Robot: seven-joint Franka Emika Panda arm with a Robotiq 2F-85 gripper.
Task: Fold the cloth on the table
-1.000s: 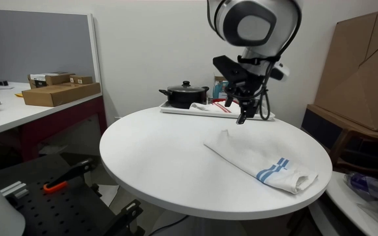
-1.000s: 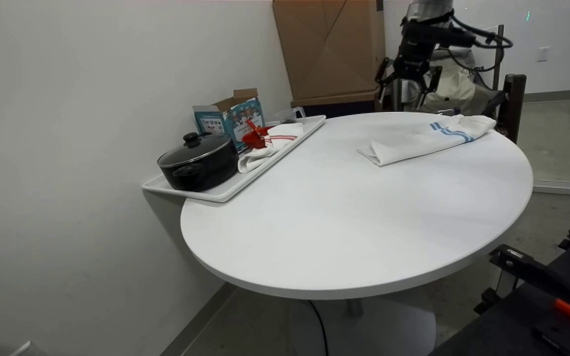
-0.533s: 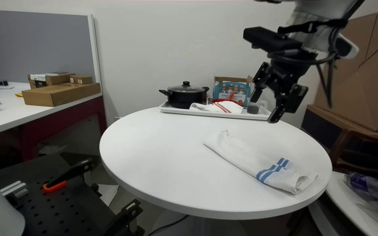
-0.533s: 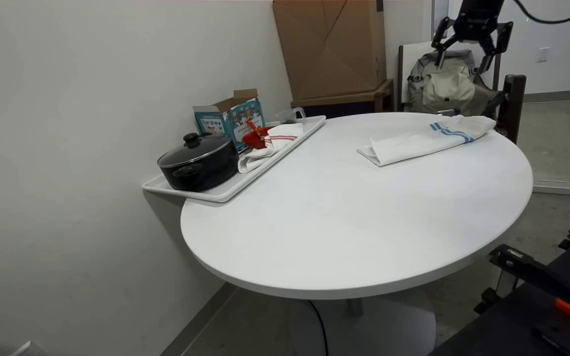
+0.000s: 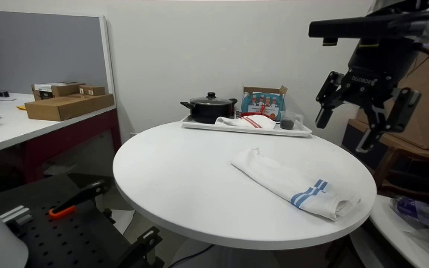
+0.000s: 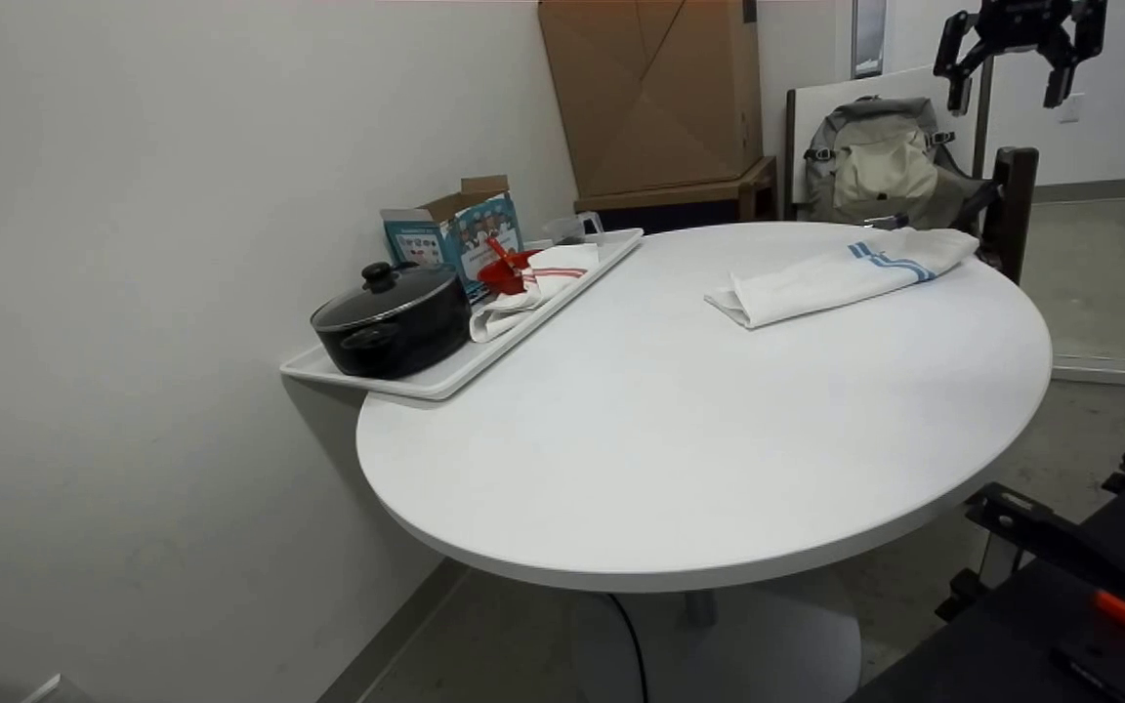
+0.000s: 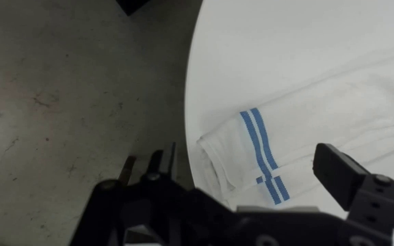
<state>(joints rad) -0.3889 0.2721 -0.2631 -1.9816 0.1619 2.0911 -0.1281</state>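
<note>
On the round white table (image 5: 184, 178) lies the white cloth (image 5: 281, 178), folded into a long narrow strip with blue stripes near one end. Layered edges show at that end, close to the table's rim in the wrist view, where the cloth (image 7: 306, 112) runs off to the right. My gripper (image 5: 344, 131) hangs in the air, up and to the right of the cloth, apart from it. Its fingers are spread wide with nothing between them, as the gripper (image 6: 1008, 94) also shows against the back wall. From the wrist, the gripper (image 7: 247, 150) covers part of the view's bottom.
A long white tray (image 6: 465, 376) at the table's wall side bears a black lidded pot (image 6: 387, 327), a red-striped towel (image 5: 251, 121), a blue box (image 6: 484, 239) and a clear cup (image 5: 288, 121). Behind stand a big cardboard box (image 6: 660, 98) and a backpack (image 6: 880, 161) on a chair.
My gripper has moved steadily rightward in both exterior views, away from over the cloth and the tray, and turned so both fingers show. The cloth has stayed where it was.
</note>
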